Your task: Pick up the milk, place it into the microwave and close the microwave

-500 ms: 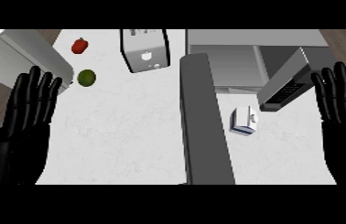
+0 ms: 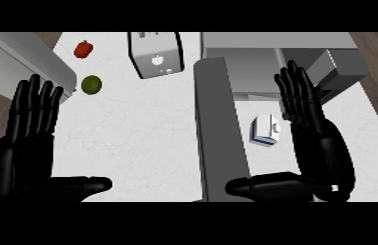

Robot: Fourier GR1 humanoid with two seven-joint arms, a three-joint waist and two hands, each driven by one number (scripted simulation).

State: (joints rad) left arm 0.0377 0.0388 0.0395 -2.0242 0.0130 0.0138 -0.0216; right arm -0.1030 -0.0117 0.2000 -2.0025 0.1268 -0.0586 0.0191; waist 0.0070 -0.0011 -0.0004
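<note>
Nothing's grabbed yet: the milk carton (image 2: pixel 264 130) sits untouched on the counter (image 2: pixel 148 134) beside the microwave's open door (image 2: pixel 219 129), right hand (image 2: pixel 314 134) spread wide alongside it, left hand (image 2: pixel 29 134) resting open.

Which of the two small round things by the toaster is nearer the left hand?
The green one; it lies closer to the left hand than the red one.

One milk carton (image 2: pixel 264 131), one toaster (image 2: pixel 156 54), one red pepper (image 2: pixel 83 49), one lime (image 2: pixel 91 84), two hands (image 2: pixel 32 134) (image 2: pixel 314 134)
</note>
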